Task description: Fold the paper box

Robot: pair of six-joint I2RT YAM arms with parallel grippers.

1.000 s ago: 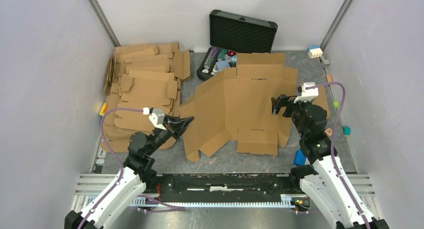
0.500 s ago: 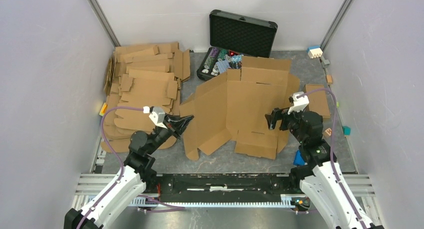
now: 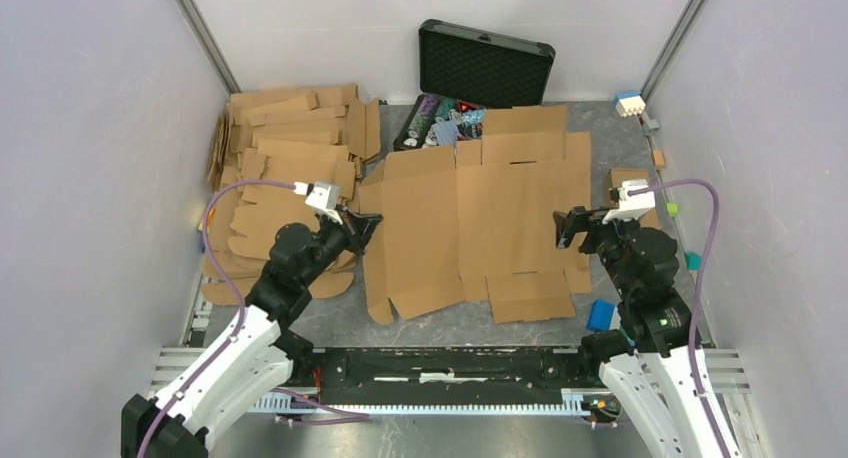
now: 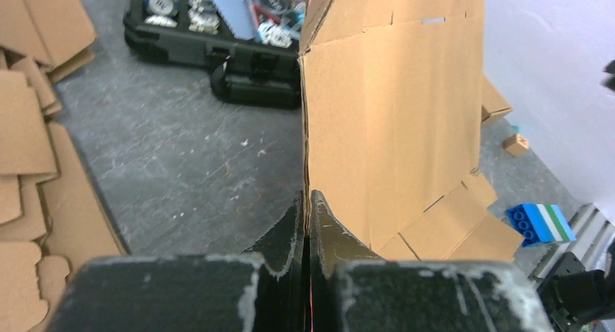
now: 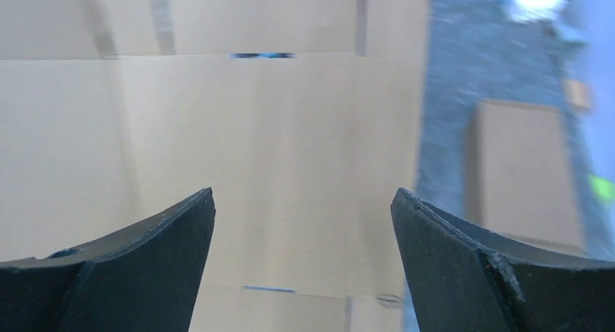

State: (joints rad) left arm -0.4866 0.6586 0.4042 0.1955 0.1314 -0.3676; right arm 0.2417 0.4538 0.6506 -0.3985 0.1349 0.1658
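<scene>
The paper box (image 3: 480, 218) is a large brown die-cut cardboard sheet held up by its left edge over the table's middle. My left gripper (image 3: 368, 224) is shut on its left edge; in the left wrist view the sheet (image 4: 395, 114) runs edge-on between my closed fingers (image 4: 307, 201). My right gripper (image 3: 564, 225) is open and empty, hovering well above the sheet's right side. In the right wrist view the sheet (image 5: 254, 151) fills the space below my spread gripper (image 5: 303, 201).
A stack of flat cardboard blanks (image 3: 285, 168) lies at the left. An open black case (image 3: 480, 68) with small items stands at the back. A smaller cardboard box (image 3: 632, 183) sits at the right. A blue block (image 3: 600, 315) lies near my right arm's base.
The sheet has turned a little and is still raised at its left edge. My right gripper stayed open and moved a little. My left gripper moved a little, still holding the edge.
</scene>
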